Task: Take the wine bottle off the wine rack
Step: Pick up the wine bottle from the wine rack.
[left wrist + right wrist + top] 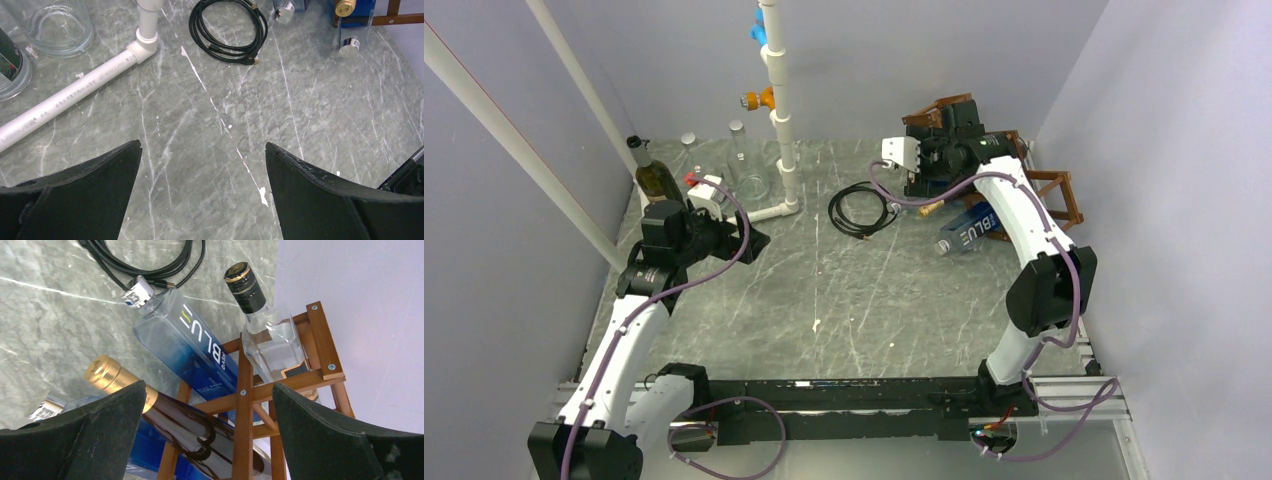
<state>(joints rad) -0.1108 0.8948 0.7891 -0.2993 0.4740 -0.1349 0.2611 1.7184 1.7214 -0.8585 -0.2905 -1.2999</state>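
**Left end effector** (202, 150): fingers spread wide and gripping nothing, poised over the bare, grey-veined desk (310, 100) on its left side.

**Right end effector** (208, 390): likewise spread wide and empty, hanging above the wine rack (245, 390) at the far right of the desk.

**Wine bottle** (172, 420): lies in the rack, with its neck slanting out towards the desk. It is dark glass with a gold foil capsule. The neck shows in the gap next to one finger, and whether they touch cannot be told. Its lower body is cut off, and no label shows.

**Rack:** an open frame of reddish-brown wooden bars joined with screws. In the top view the right arm hides most of it.

**Blue bottle** (185, 340): rests beside the wine bottle, with its silver cap on the desk. It bears large white letters "BLU", which read "BLUE" from above. The smaller line of print reads "DASH". A second blue bottle is mostly hidden behind a finger.

**Clear bottle** (270, 345): sits in an upper cell and has a black-and-gold capsule.

**Black cable** (196, 27): coiled at mid-desk, just beside the blue bottle's cap.

**Far left:**
- A white pipe (75, 95) lies on the desk, and the print along it is too small to read.
- A glass jar (60, 25) stands beyond the pipe.
- A green bottle (656, 178) stands upright, and its label is unreadable.
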